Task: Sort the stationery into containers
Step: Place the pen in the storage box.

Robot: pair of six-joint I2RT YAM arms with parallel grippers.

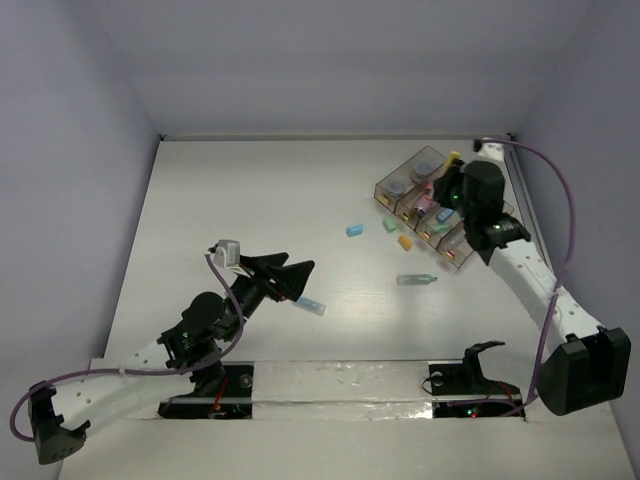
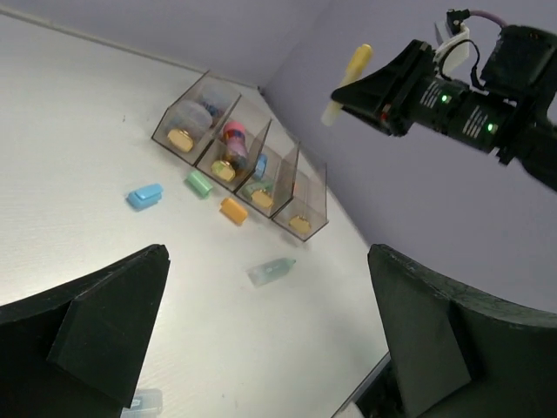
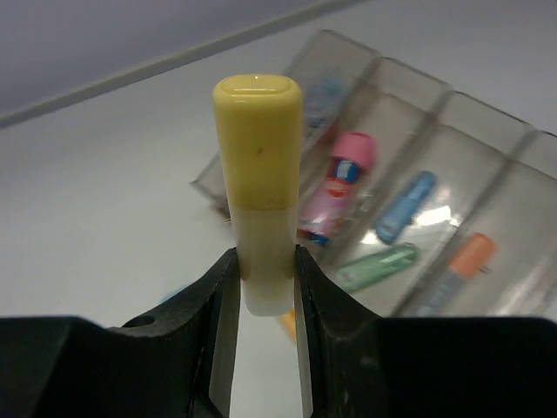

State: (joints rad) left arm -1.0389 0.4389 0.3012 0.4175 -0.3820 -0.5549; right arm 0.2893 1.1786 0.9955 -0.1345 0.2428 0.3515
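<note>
Top view: a white surface (image 1: pixel 250 190) carries a smoky four-compartment tray (image 1: pixel 398 167) at the far right. The right gripper (image 1: pixel 452 172) hovers over the tray, its jaws clamped on a yellow marker (image 1: pixel 453 157). To the left of the tray in this view lie a loose blue block (image 1: pixel 355 230), a loose green block (image 1: pixel 387 224) and a loose orange block (image 1: pixel 405 241). A pale marker (image 1: pixel 416 279) lies a little nearer the arms. The left gripper (image 1: pixel 298 264) is near the middle of the surface, with a clear marker (image 1: pixel 312 304) close by its tip.

Left wrist view: the jaws stand wide apart and hold nothing. Beyond them is the tray, with gold tabs on the compartment ends facing the camera. The right arm holds the yellow marker high above the tray.

Right wrist view: the jaws pinch the yellow marker's paler lower end, and it stands upright. Behind it, the tray holds a pink marker (image 3: pixel 344 178). A binned blue marker (image 3: pixel 405 206) lies in the next compartment, and a binned orange marker (image 3: pixel 470 257) lies farther right.
</note>
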